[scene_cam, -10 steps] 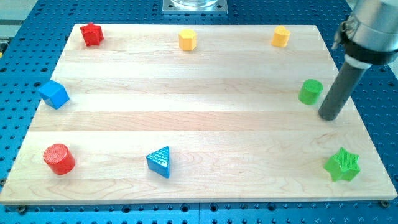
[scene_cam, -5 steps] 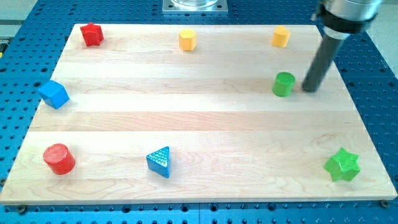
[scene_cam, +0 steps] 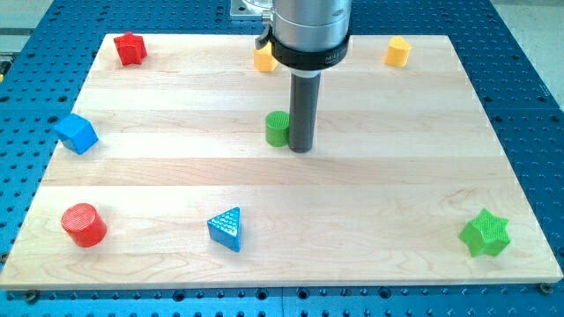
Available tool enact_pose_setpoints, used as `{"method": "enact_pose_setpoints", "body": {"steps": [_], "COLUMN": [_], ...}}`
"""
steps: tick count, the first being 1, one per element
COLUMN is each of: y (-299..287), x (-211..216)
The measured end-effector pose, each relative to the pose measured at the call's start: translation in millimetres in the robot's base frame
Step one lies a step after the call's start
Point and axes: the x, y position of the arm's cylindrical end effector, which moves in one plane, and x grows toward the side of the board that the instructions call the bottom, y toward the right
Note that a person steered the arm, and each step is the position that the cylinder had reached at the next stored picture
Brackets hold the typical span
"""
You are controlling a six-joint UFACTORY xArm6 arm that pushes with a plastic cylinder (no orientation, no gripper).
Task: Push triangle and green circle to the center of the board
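Note:
The green circle (scene_cam: 278, 129) stands near the middle of the wooden board (scene_cam: 282, 255), a little above its centre. My tip (scene_cam: 301, 148) rests against the circle's right side, and the rod hides part of it. The blue triangle (scene_cam: 226, 229) lies at the view's lower left of centre, well apart from my tip.
A red star (scene_cam: 130, 47) sits at the top left, a blue cube (scene_cam: 76, 133) at the left edge, a red cylinder (scene_cam: 84, 224) at the bottom left. A yellow block (scene_cam: 262, 58) is partly behind the arm, another yellow block (scene_cam: 397, 51) at top right, a green star (scene_cam: 486, 233) at bottom right.
My tip has swept from the board's right side to the left, pushing the green circle ahead of it to near the centre. The other blocks have not moved.

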Motion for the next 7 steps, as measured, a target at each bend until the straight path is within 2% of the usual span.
{"method": "enact_pose_setpoints", "body": {"steps": [1,2,3,4,5,7], "y": [38.4,10.2,-68.9,-84.0,-74.0,-94.4], "x": [51.3,159.5,179.3,166.1,134.7,122.5]}}
